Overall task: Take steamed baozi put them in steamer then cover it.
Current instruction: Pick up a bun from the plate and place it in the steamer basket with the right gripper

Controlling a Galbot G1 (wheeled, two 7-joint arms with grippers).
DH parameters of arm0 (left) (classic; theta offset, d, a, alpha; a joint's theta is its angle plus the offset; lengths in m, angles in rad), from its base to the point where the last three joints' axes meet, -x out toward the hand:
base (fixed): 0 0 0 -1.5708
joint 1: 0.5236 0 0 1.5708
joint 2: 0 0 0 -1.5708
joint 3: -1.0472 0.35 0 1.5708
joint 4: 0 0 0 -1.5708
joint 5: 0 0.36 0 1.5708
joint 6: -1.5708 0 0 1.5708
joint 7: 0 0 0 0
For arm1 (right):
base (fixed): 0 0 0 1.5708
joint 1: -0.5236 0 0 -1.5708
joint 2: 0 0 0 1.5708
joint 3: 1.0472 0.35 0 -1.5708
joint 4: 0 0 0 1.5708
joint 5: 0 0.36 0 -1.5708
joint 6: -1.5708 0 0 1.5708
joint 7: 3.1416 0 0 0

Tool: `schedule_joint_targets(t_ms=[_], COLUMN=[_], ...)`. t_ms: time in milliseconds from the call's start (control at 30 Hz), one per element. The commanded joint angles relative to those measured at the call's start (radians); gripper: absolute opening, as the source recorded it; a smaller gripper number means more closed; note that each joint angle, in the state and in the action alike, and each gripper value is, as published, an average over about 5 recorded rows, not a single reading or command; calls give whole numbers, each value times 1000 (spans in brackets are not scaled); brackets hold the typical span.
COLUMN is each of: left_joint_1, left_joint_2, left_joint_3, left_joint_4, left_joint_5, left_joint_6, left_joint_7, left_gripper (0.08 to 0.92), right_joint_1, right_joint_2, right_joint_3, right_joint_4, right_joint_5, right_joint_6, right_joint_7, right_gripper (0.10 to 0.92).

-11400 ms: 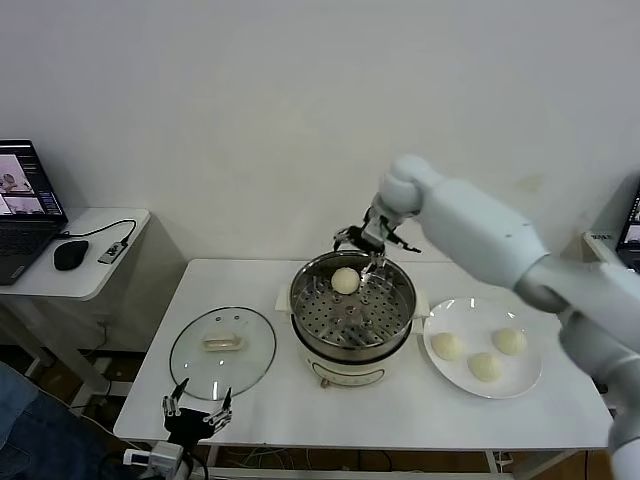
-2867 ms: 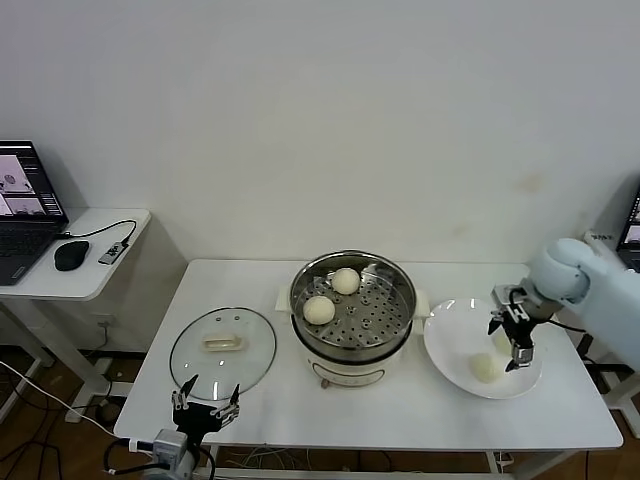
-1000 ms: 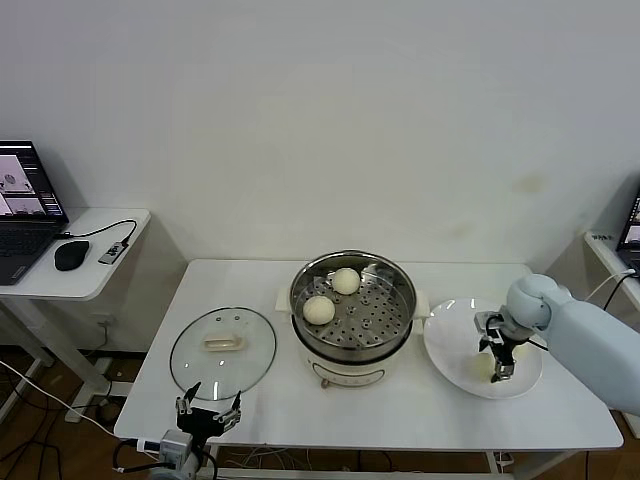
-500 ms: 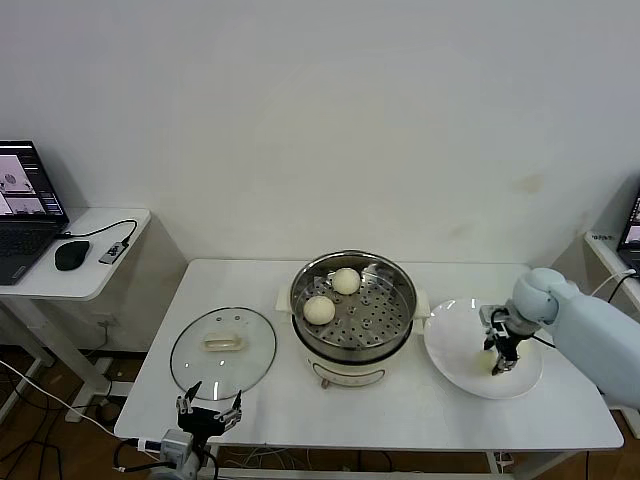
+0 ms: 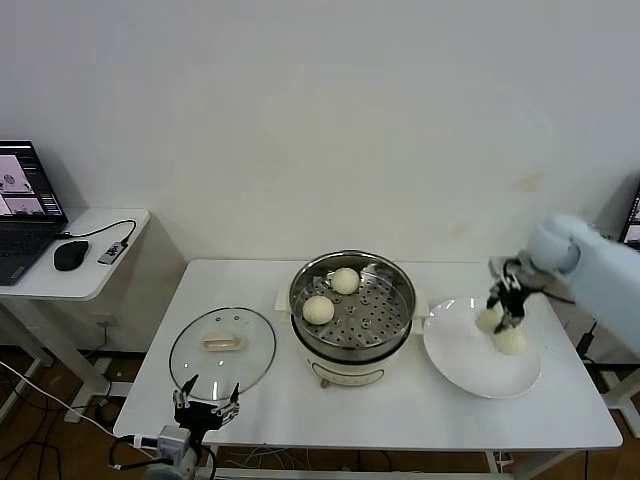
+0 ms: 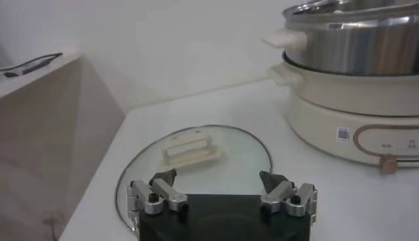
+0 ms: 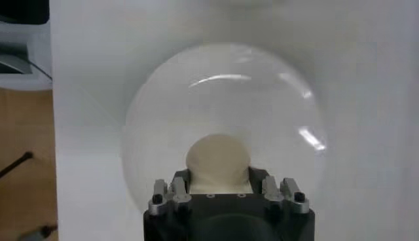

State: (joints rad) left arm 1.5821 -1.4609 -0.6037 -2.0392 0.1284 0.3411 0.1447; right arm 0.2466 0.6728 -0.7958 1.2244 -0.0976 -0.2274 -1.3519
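The steamer (image 5: 352, 330) stands mid-table, uncovered, with two steamed baozi (image 5: 345, 281) (image 5: 318, 310) on its perforated tray. To its right my right gripper (image 5: 503, 303) hangs a little above the white plate (image 5: 455, 355), shut on a third baozi (image 5: 489, 319) (image 7: 218, 157). Another baozi (image 5: 511, 342) lies on the plate just beside it. The cover (image 5: 222, 345) (image 6: 196, 154), a glass lid with a cream handle, lies flat left of the steamer. My left gripper (image 5: 205, 408) (image 6: 222, 190) waits open at the table's front edge, near the cover.
A side table (image 5: 95, 275) at the far left carries a laptop (image 5: 25, 205) and a mouse (image 5: 70, 254). The steamer's cream base (image 6: 340, 114) fills one side of the left wrist view. The plate (image 7: 163, 111) lies below the right gripper.
My right gripper closed on a baozi on the plate and lifted it up and toward the plate's far side. The left arm has stayed in place.
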Motion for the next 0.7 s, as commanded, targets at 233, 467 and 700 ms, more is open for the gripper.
schedule_joint_targets(t_ms=[233,467,700], left_joint_1=[9,17,24], left_joint_2=[-4,-10,-20], left_joint_3=[-14,-28,-33], left_joint_4=[-39,-48,-55], left_joint_5=[-3,-6,-3], left_joint_6=[-5,-6,-7], left_joint_7=[-3,-5,-8], left_gripper=[823,823,823], right_joint_1=[336,319,224], right_joint_2=[298,377,420], right_joint_3=[-153,-153,-140], right_joint_4=[-203,-145,-97], right_joint_5=[307,212,62], right_joint_6=[478,761,935], right_joint_7=[-105,-86,-58], right_gripper=[560,560,560])
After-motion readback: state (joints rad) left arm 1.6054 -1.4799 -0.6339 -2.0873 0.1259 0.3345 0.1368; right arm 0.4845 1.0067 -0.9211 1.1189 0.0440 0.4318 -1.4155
